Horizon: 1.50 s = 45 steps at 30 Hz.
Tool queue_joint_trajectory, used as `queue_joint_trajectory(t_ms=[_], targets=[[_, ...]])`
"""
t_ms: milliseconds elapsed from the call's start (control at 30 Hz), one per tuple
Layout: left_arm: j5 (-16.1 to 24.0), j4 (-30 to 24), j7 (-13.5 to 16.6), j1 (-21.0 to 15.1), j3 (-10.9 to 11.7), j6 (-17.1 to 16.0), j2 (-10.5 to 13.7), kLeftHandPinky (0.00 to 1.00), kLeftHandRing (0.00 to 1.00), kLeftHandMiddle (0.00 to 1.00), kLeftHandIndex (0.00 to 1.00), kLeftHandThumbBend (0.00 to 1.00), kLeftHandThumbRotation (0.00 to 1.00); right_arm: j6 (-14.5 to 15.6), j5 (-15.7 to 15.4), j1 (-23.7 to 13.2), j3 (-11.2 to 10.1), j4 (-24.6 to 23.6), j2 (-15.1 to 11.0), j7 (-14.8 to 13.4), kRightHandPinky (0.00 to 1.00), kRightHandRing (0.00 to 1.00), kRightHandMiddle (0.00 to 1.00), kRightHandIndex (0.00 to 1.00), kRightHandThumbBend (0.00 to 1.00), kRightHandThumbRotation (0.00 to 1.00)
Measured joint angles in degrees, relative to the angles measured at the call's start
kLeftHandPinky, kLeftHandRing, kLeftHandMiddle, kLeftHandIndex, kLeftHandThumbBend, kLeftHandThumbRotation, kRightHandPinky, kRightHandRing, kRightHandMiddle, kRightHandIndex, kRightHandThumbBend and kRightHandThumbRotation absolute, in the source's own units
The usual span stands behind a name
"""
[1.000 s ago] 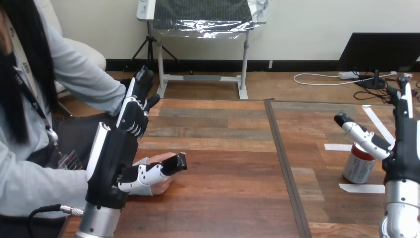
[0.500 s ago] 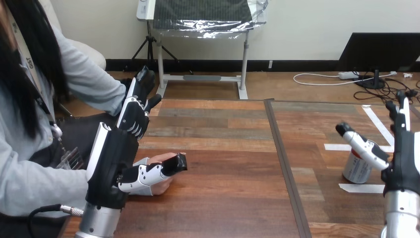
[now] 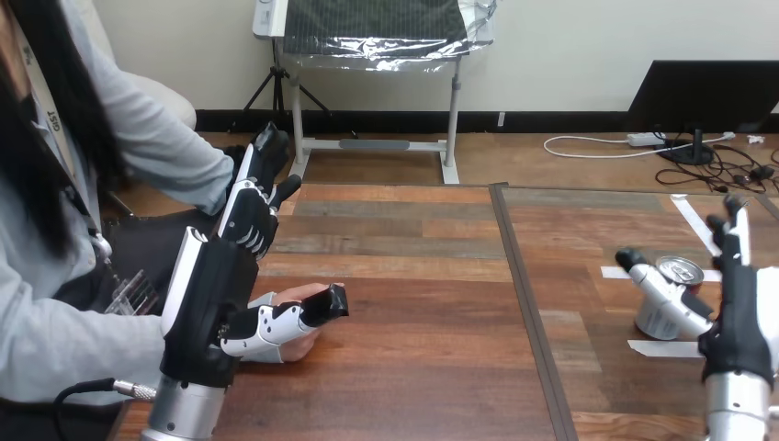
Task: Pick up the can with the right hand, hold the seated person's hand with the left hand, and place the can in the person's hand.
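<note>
At the left, the left hand (image 3: pixel 213 303) is held up near the person's hand (image 3: pixel 296 347), which rests on the table (image 3: pixel 413 303); its thumb (image 3: pixel 294 317) is spread, its fingers reaching up (towards the sleeve). At the right, the can (image 3: pixel 680 272) stands upright between white tape strips (image 3: pixel 671 348). The right hand (image 3: pixel 739 322) brackets it, fingers straight and released, thumb in front of the can.
</note>
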Motion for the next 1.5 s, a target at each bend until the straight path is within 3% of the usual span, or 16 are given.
queue_joint_trajectory(t_ms=[233, 567, 1233, 1500], targets=[[0.0, 0.0, 0.0, 0.0, 0.1, 0.0, 0.0, 0.93, 0.99, 1.00, 1.00, 1.00, 0.50, 0.2, 2.8, 0.1, -0.7, 0.5, 0.9, 3.4, 0.96, 0.98, 0.95, 1.00, 1.00, 0.50], [0.0, 0.0, -0.1, 0.0, 0.3, 0.0, 0.0, 0.93, 1.00, 1.00, 1.00, 1.00, 0.50, 0.5, 5.5, 0.2, -1.4, 0.7, 1.8, 6.2, 0.97, 0.98, 0.95, 1.00, 1.00, 0.49], [-0.1, 0.0, -0.6, 0.0, 0.5, 0.0, 0.0, 0.93, 1.00, 1.00, 1.00, 1.00, 0.51, 2.7, 6.7, 0.2, -2.4, 1.0, 1.9, 8.0, 0.94, 0.97, 0.95, 1.00, 1.00, 0.49], [-0.6, 0.0, -1.1, 0.0, 0.5, 0.0, 0.0, 0.94, 1.00, 1.00, 1.00, 1.00, 0.50, 3.8, 7.9, 0.2, -3.0, 1.2, 2.0, 10.2, 0.95, 0.98, 0.96, 1.00, 1.00, 0.48]])
